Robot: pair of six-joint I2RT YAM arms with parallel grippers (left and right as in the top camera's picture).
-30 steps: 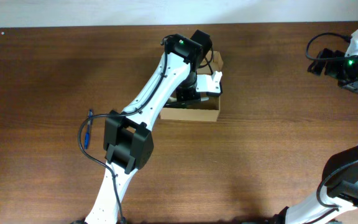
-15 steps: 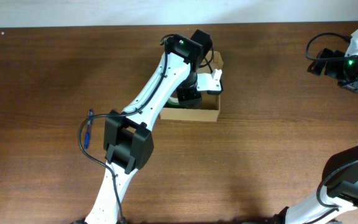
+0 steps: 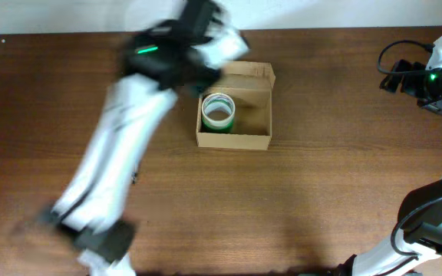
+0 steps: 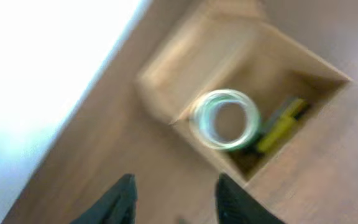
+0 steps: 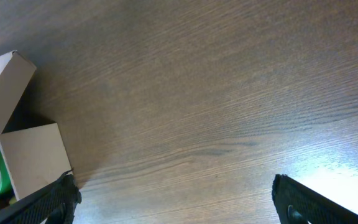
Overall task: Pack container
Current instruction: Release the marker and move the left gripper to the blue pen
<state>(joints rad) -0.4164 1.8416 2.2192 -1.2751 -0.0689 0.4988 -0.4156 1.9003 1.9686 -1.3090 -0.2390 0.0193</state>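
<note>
The container (image 3: 260, 141) is a small tan cardboard box, open, at the table's upper middle. A green-and-white tape roll (image 3: 218, 112) lies inside its left half. The left wrist view shows the container (image 4: 303, 65), the roll (image 4: 226, 119) and a yellow-green item (image 4: 282, 124) beside the roll, all blurred. My left gripper (image 4: 174, 199) is open and empty, up-left of the box; in the overhead view it (image 3: 219, 40) is a motion blur. My right gripper (image 5: 176, 198) is wide open and empty over bare wood at the far right (image 3: 437, 60). The right wrist view shows the container's corner (image 5: 33, 155).
The table's back edge runs just behind the box (image 3: 321, 31). The left arm (image 3: 121, 146) sweeps blurred across the left half of the table. The right arm's base (image 3: 428, 230) stands at the lower right.
My left gripper has pulled away from the box fast up and to the left. The roll now lies uncovered in the box. The right arm has not moved.
</note>
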